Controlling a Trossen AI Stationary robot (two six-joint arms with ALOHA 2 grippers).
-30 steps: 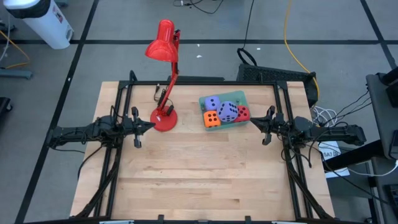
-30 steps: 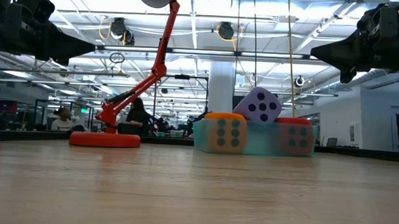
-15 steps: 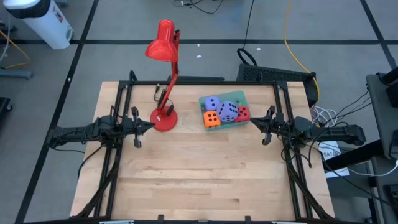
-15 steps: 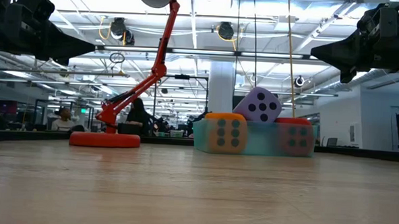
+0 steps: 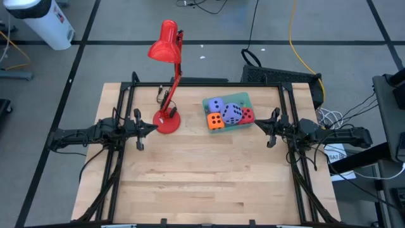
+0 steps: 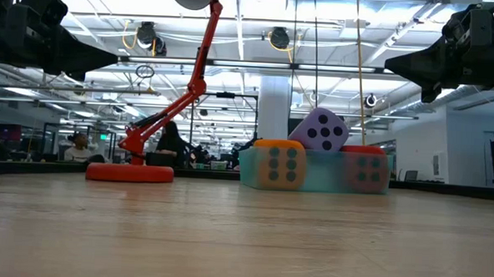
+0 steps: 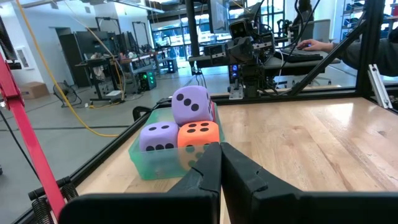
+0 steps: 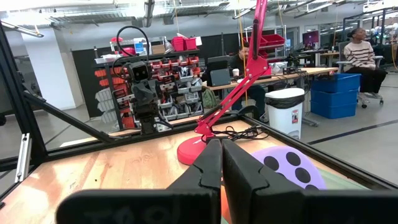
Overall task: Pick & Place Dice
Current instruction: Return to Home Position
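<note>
Four dice sit piled in the green bin [image 5: 244,97]: two lavender dice [image 5: 231,113], orange die [image 5: 216,121], red die [image 5: 247,115]. Red desk lamp [image 5: 166,120] stands near the bin. Left pincer [image 5: 154,127] closed, empty, on the bin's lamp side. Right pincer [image 5: 258,125] closed, empty, on the bin's opposite side. Both are raised off the tabletop [image 5: 202,177].

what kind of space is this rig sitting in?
Probably a robotics lab or workshop, open-plan: racks of parts bins, exposed ceiling ducts and a person seated at a workbench in the background.
</note>
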